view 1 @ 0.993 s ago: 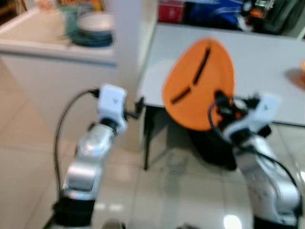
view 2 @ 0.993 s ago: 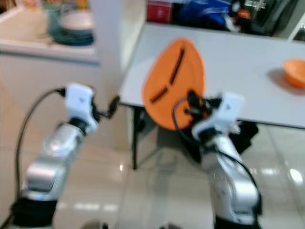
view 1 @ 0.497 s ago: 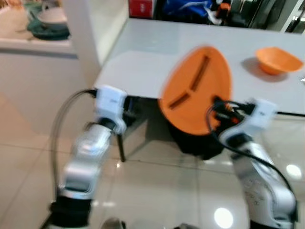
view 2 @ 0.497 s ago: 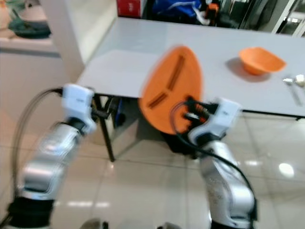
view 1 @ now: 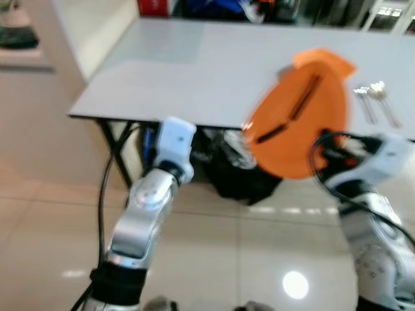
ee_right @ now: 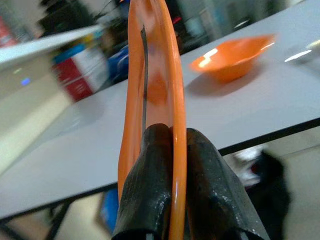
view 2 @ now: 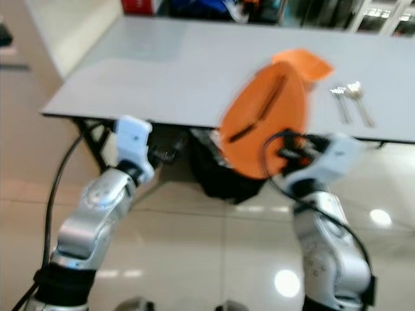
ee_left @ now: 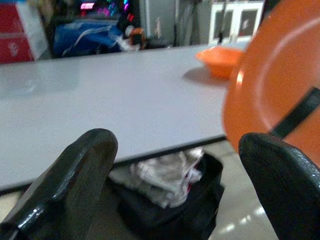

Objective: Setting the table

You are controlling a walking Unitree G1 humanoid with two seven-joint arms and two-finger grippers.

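An orange plate [view 1: 297, 123] stands on edge in front of the grey table's [view 1: 194, 71] near edge. My right gripper [ee_right: 170, 165] is shut on its lower rim, one finger on each face. Behind the plate an orange bowl [ee_right: 232, 57] sits on the table, its rim peeking past the plate's top [view 1: 327, 59]. Cutlery [view 1: 373, 100] lies on the table to the right of the plate. My left gripper [ee_left: 180, 190] is open and holds nothing, level with the table's near edge and left of the plate.
A black bag with crumpled stuff [view 1: 227, 168] sits on the floor under the table. A red box [view 1: 152, 6] and a blue bag [ee_left: 90, 37] stand at the table's far end. A white counter [view 1: 19, 55] runs at the far left. The floor is glossy tile.
The camera has swung right: the counter slid off to the left and the cutlery came into view. The plate stays in my right gripper and now covers most of the bowl.
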